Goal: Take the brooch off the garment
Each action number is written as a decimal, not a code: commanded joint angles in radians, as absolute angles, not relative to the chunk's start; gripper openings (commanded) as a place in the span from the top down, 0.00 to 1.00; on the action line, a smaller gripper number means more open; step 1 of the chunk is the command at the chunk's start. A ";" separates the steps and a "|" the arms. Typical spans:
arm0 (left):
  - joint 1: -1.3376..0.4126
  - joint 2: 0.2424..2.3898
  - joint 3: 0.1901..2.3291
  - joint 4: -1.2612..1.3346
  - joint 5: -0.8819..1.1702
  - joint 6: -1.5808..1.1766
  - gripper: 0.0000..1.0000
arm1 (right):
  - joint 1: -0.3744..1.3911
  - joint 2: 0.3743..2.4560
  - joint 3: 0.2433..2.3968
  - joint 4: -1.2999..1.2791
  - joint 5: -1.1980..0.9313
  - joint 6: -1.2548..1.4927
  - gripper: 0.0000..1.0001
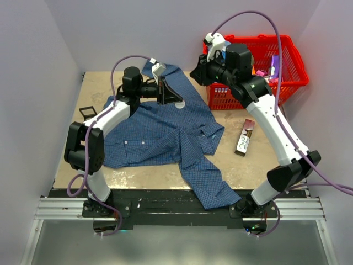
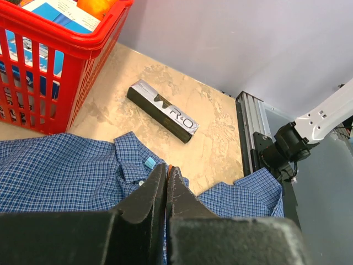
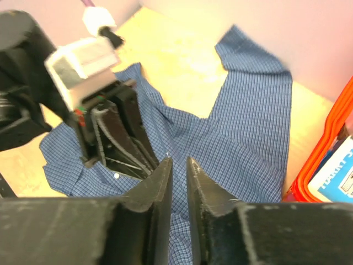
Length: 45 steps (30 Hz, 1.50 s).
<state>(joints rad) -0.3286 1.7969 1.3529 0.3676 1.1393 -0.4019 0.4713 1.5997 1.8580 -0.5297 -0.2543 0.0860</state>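
Observation:
The garment (image 1: 160, 135), a blue checked shirt, lies spread over the table, one sleeve hanging over the near edge. My left gripper (image 1: 172, 95) is above its collar area and shut (image 2: 167, 168). A thin orange sliver of the brooch (image 2: 170, 166) shows pinched between the tips; the rest of it shows as a pale round disc in the top view. In the left wrist view the shirt (image 2: 66, 171) lies just below the jaws. My right gripper (image 1: 195, 74) hovers beside the left one, over the shirt (image 3: 248, 127). Its jaws (image 3: 177, 160) stand a narrow gap apart with only cloth seen between them.
A red basket (image 1: 259, 61) holding boxes stands at the back right, close behind the right wrist. A dark oblong box (image 1: 245, 137) lies on the table right of the shirt. A small black frame-like thing (image 1: 87, 112) lies at the left. Walls enclose three sides.

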 commanded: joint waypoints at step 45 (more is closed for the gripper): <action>0.126 1.562 1.505 -0.761 0.586 0.776 1.00 | 0.439 2.095 1.540 -0.529 0.138 -0.600 0.51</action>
<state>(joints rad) 0.0628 1.5520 1.4288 -0.5697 0.7158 0.5259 0.4637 1.9919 1.4078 -0.6704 -0.0410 -0.6376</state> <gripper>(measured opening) 0.038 0.490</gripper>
